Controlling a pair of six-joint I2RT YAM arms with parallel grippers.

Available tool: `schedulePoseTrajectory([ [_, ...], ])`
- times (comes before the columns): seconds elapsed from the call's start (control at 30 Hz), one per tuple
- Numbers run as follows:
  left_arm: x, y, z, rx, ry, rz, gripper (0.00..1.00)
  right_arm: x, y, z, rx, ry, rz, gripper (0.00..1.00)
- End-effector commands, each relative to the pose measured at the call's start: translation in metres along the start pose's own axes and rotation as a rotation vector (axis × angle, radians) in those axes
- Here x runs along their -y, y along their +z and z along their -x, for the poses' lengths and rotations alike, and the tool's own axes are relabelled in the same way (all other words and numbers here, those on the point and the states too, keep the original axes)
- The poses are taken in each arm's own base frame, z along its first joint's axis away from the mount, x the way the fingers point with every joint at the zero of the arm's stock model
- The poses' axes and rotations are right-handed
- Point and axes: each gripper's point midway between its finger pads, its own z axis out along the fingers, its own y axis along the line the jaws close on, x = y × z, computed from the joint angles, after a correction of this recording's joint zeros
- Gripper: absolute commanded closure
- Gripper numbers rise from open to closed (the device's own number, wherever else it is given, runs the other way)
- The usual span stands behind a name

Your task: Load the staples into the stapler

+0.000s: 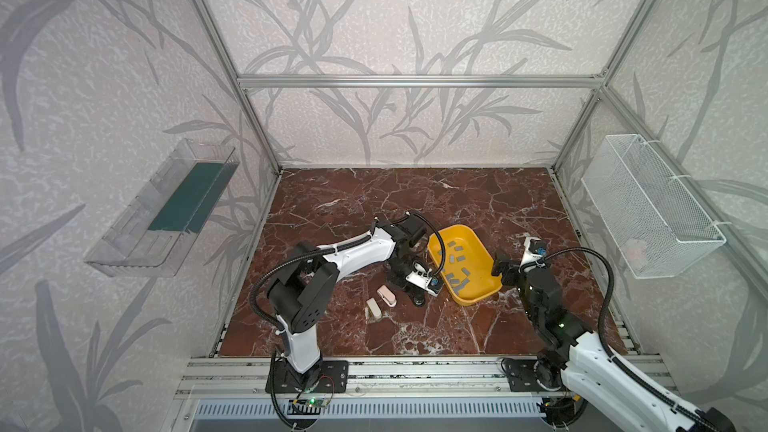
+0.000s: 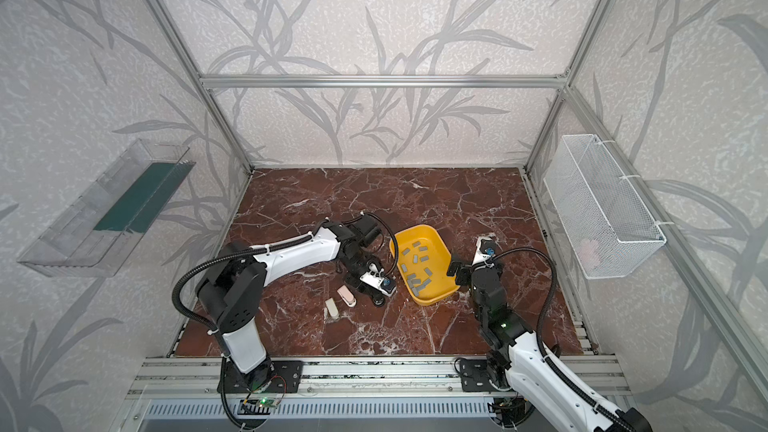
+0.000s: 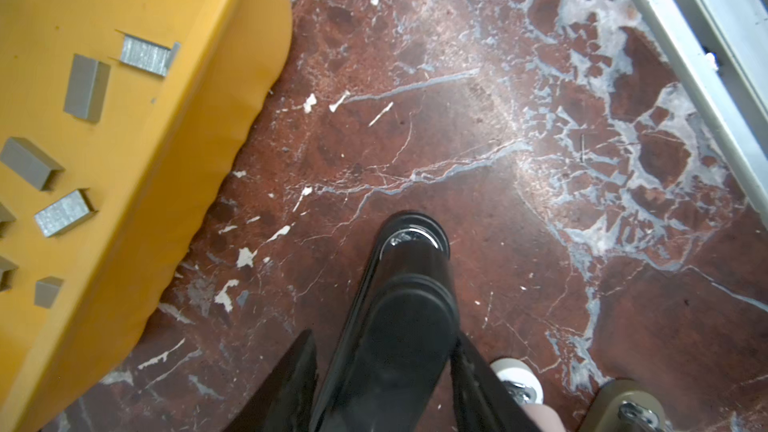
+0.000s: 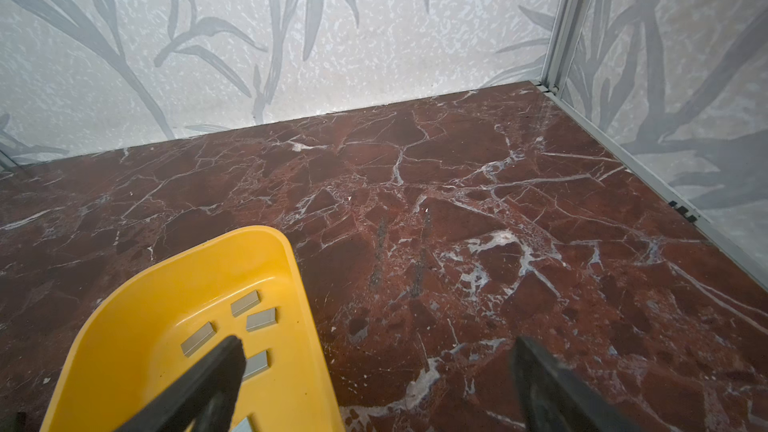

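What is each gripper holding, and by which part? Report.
Right gripper holds nothing. Left gripper straddles the black stapler across its long sides; grip unconfirmed.

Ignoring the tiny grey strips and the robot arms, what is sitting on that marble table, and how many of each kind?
Staplers: 3 (black stapler, pink stapler, beige stapler)
Yellow tray: 1
Total: 4

Red-brown veined marble tabletop [image 1: 415,201] carries yellow plastic tray [image 1: 480,257], black stapler [image 3: 411,268], small pink stapler [image 1: 386,296], small beige stapler [image 1: 373,308] (the small two lie near each other).
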Motion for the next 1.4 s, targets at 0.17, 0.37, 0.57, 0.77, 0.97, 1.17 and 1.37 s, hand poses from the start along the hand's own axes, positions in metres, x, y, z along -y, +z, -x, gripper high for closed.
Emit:
schedulePoseTrajectory([
  [0.17,0.021,0.007,0.012,0.007,0.079,-0.085,0.48,-0.003,0.0,0.01,0.035,0.017,0.012,0.01],
  [0.37,0.021,0.012,0.008,-0.021,0.082,-0.091,0.56,-0.003,0.0,0.011,0.036,0.018,0.015,0.01],
  [0.57,0.021,0.018,0.005,-0.044,0.088,-0.098,0.6,-0.004,0.0,0.011,0.034,0.016,0.016,0.01],
  [0.77,0.022,0.022,0.0,-0.066,0.086,-0.104,0.57,-0.005,0.001,0.01,0.032,0.015,0.018,0.01],
  [0.97,0.021,0.023,0.0,-0.071,0.086,-0.106,0.64,-0.005,0.001,0.01,0.03,0.013,0.02,0.01],
  [1.17,0.013,0.015,0.002,-0.081,0.069,-0.078,1.0,-0.005,0.001,0.01,0.031,0.015,0.017,0.01],
  [1.37,-0.003,-0.018,0.007,-0.118,0.073,0.045,1.0,-0.001,0.005,0.009,0.02,0.012,-0.016,0.01],
])
